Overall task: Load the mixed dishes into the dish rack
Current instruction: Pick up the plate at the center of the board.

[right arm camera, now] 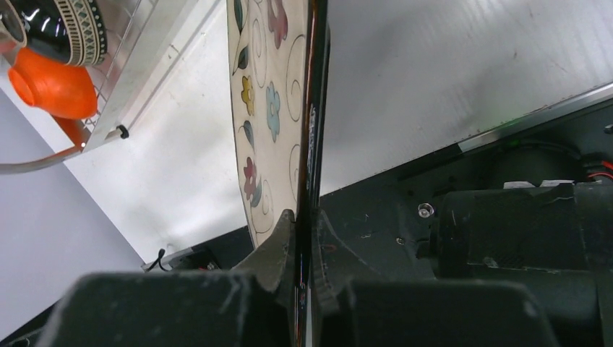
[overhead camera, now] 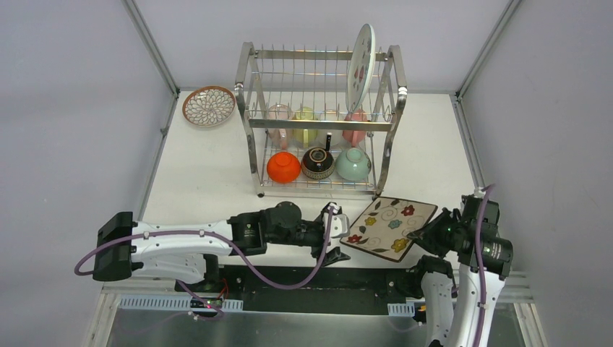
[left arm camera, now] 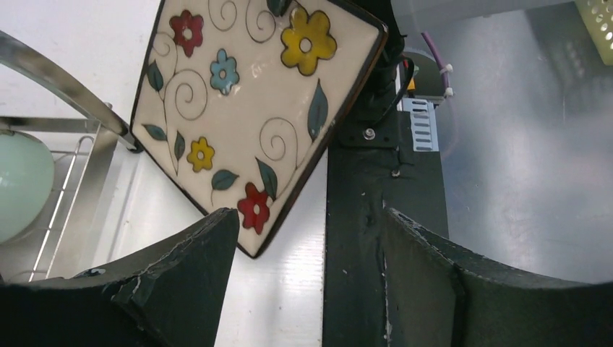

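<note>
Two matte right gripper (right arm camera: pixel 303 225) jaws pinch the glossy square floral plate (overhead camera: pixel 390 227); left gripper (left arm camera: pixel 311 233) jaws stand spread.

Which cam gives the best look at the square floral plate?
Top external: nearly the whole square floral plate shows, pattern up. Left wrist shows its face close but cropped at the top; right wrist sees it nearly edge-on, clamped in the right end effector.

The right gripper (overhead camera: pixel 426 235) clamped the right edge of the square floral plate (overhead camera: pixel 389 227), positioned just in front of the dish rack (overhead camera: pixel 320 119). The left gripper (overhead camera: pixel 338 235) stood at the plate's left corner, jaws spread. An orange bowl (overhead camera: pixel 283 166) occupied the rack's lower tier.
</note>
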